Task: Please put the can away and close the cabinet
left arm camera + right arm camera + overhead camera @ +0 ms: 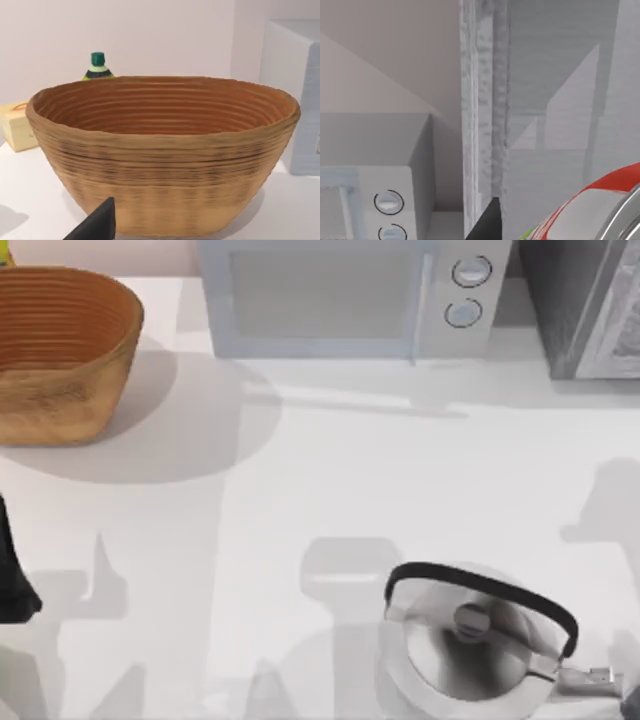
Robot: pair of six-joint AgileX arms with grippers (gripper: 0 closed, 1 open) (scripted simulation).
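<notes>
The white bench [330, 500] ran back to a pale wall. It carried one grey cabinet [590, 310] at the far right, one microwave [350, 295] beside it, one woven basket [60, 350] at the far left and one kettle [470, 640] at the near right.

One can [585, 205] sat close under the right wrist camera, just beside the right hand [530, 227]. That hand was judged to be clamped on the can, though one dark finger [491, 222] alone was visible. The cabinet [560, 100] stood directly ahead of the can. The can's long axis appeared to slant toward the cabinet, silver top nearest the camera. The right arm was therefore the nearer one.

The left hand [97, 225] idled before the basket at the bench's left edge; its state could not be told.
</notes>
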